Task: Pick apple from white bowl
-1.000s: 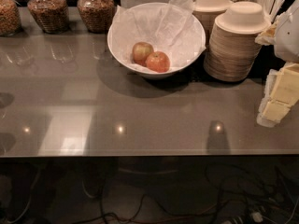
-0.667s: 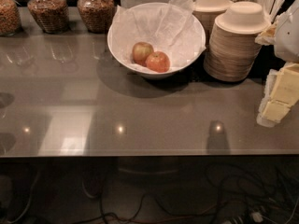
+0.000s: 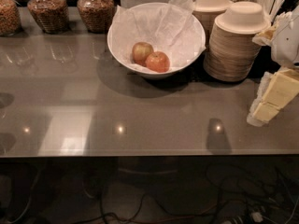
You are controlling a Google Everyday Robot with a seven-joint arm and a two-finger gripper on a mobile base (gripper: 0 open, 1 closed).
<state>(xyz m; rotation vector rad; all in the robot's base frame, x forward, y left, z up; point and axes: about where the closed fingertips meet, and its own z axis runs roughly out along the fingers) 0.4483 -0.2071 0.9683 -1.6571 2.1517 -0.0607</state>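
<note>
The orange-red apple lies in the white bowl, on crinkled white tissue paper. A paler apple with yellow-green patches touches it on the left. The bowl stands at the back middle of the grey countertop. My gripper is at the right edge of the view, above the counter, well to the right of the bowl and nearer the front. It holds nothing that I can see.
Two stacks of beige disposable bowls stand just right of the white bowl, between it and the gripper. Glass jars of dry food line the back left. The counter's front edge runs across the view, with cables below.
</note>
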